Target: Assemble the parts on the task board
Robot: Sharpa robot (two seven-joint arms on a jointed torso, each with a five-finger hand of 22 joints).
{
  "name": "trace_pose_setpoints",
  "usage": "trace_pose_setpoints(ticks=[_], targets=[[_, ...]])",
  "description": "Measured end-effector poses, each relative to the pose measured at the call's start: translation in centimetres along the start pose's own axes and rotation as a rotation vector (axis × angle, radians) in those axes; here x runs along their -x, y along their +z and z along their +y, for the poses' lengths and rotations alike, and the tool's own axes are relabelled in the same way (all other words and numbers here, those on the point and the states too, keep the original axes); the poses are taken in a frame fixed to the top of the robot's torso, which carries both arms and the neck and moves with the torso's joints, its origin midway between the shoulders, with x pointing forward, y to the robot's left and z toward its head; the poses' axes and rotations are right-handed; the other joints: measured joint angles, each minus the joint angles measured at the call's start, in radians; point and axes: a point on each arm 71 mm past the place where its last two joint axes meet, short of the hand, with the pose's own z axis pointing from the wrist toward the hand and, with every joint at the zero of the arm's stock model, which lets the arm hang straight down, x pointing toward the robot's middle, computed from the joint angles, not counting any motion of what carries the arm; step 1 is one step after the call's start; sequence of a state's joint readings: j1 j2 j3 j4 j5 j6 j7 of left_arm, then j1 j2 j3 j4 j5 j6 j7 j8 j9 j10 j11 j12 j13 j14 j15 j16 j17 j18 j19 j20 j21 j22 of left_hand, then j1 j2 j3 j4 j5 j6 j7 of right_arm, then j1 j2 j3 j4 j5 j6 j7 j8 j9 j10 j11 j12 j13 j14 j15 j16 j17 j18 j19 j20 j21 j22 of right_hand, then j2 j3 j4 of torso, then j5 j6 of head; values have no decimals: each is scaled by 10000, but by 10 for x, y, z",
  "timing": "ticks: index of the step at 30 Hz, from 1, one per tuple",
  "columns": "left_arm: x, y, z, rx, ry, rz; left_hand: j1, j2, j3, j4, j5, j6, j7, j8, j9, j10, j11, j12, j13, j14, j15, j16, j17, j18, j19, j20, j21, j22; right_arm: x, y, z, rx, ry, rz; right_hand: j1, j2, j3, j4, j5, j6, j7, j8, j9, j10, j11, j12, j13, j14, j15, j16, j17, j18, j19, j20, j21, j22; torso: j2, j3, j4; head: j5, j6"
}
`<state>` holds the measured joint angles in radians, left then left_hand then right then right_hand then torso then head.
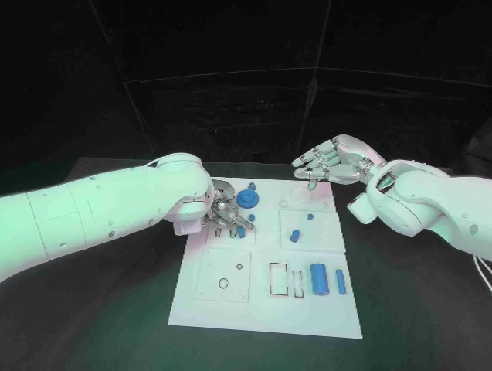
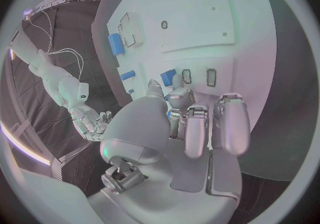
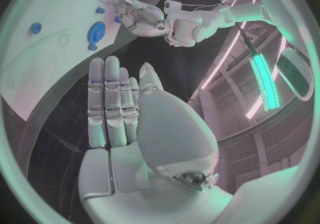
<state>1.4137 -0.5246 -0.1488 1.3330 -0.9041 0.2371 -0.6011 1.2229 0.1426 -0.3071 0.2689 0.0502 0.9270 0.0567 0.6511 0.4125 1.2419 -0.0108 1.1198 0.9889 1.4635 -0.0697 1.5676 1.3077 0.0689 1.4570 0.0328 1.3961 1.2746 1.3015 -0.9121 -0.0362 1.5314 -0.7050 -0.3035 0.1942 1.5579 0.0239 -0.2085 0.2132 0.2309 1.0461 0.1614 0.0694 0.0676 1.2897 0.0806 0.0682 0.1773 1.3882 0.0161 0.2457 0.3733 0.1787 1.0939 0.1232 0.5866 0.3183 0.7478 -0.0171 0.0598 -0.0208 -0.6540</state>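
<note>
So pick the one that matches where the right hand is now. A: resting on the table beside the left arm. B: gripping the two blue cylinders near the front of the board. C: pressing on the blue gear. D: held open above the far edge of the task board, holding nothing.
D: the right hand hovers with fingers close together and slightly curled past the far edge of the task board, nothing in it.

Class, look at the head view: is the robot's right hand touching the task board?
No. The right hand hovers open above the task board's far edge, holding nothing.
</note>
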Motion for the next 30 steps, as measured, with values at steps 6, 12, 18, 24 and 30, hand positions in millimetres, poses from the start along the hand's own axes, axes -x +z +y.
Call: trace_pose_setpoints(ticks=[6,12,18,24,30], targets=[[0,1,-1,10,42,20,0,0,0,0,0,0,0,0,15,0,0,0,-1,0,0,0,0,1,0,0,0,-1,-1,0,0,1,-16,13,0,0,0,0,0,0,0,0,0,0,0,0,-8,0,0,0,-8,1,23,-23,0,0,3,0,4,-20,-6],[1,2,0,55,58,31,88,-4,28,-28,0,-35,-36,43,49,0,0,0,-1,0,0,0,-1,1,0,0,0,-1,-1,1,0,1,-25,23,0,0,0,0,0,0,0,0,1,0,0,0,-8,-1,0,0,-8,-1,37,-38,0,1,6,-1,15,-43,-4],[1,3,-2,52,115,77,129,36,85,-86,0,-71,0,98,91,-1,1,0,-2,0,1,0,-1,1,-1,0,0,-1,-2,1,1,9,-25,36,0,0,0,0,46,0,0,0,1,0,0,0,-17,-1,0,0,-8,0,37,-38,0,-12,14,-2,17,-52,-40],[0,4,-3,66,163,129,263,2,175,-118,0,-71,0,144,147,36,-36,0,23,0,1,0,-1,1,-1,1,0,-1,-2,1,1,24,-24,57,0,0,1,1,47,0,0,0,1,0,0,0,-16,-1,0,0,-7,-1,37,-37,0,-13,14,-4,17,-57,-57],[0,4,-4,68,221,190,413,-17,291,-235,0,-106,-35,227,216,36,-36,63,61,24,-23,0,-1,1,-1,1,0,25,-3,1,2,34,-22,75,0,0,1,1,47,0,0,0,1,0,0,0,-16,-1,0,0,-7,0,37,-37,0,-12,13,-4,18,-66,-77]])
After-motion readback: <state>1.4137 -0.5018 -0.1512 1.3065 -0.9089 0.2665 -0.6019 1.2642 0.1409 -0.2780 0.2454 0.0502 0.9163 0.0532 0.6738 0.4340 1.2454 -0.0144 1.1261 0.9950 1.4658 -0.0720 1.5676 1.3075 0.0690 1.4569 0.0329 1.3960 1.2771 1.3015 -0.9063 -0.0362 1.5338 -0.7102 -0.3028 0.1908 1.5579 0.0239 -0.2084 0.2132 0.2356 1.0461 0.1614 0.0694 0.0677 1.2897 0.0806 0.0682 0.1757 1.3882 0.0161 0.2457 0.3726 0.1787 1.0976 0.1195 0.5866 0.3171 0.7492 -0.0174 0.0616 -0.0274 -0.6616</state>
